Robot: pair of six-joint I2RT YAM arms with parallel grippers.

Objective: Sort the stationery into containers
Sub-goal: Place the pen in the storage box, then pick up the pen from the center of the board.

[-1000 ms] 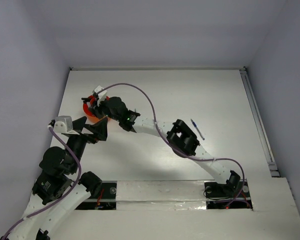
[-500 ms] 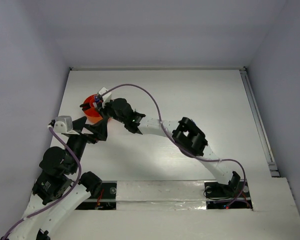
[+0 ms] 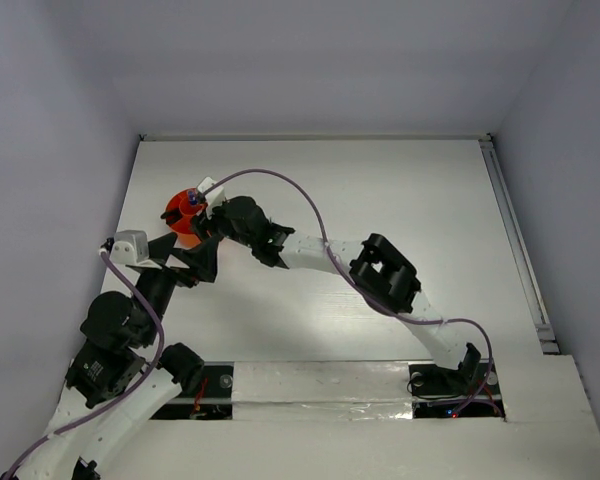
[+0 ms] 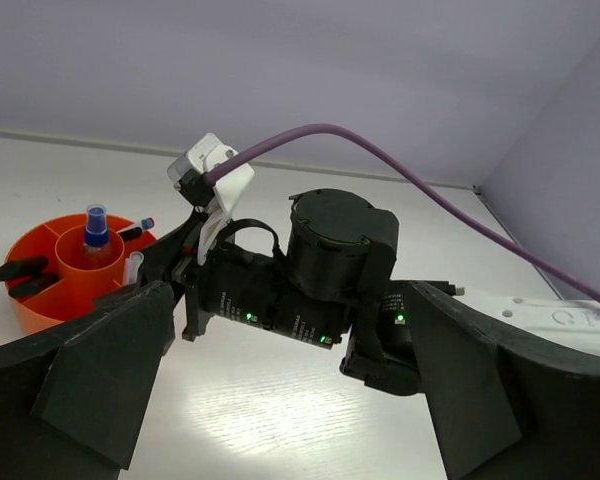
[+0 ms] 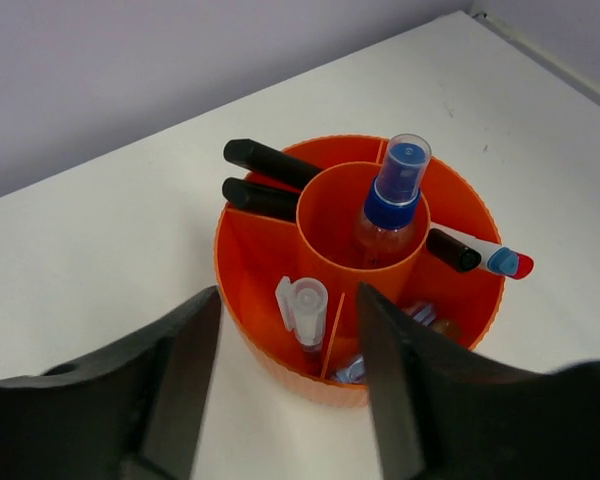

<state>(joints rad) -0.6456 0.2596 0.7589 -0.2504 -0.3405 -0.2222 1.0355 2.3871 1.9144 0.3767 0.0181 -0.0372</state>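
Left fingers [image 4: 100,370], right fingers [image 5: 180,380] gape empty; one cup [image 5: 242,285] holds one bottle [image 5: 392,195], two black markers [image 5: 270,160].

The top camera sits high above and behind the arm bases, looking down on the whole table [image 3: 430,200], so the orange cup [image 3: 180,222] shows small and far off at the left. The left wrist camera sits high on the cup's near side and looks across the table toward the back wall, with the cup [image 4: 50,305] at its left edge and the right arm [image 4: 335,245] close in front. The right wrist camera looks steeply down on the cup [image 5: 242,290] from close above. All three views share the cup.
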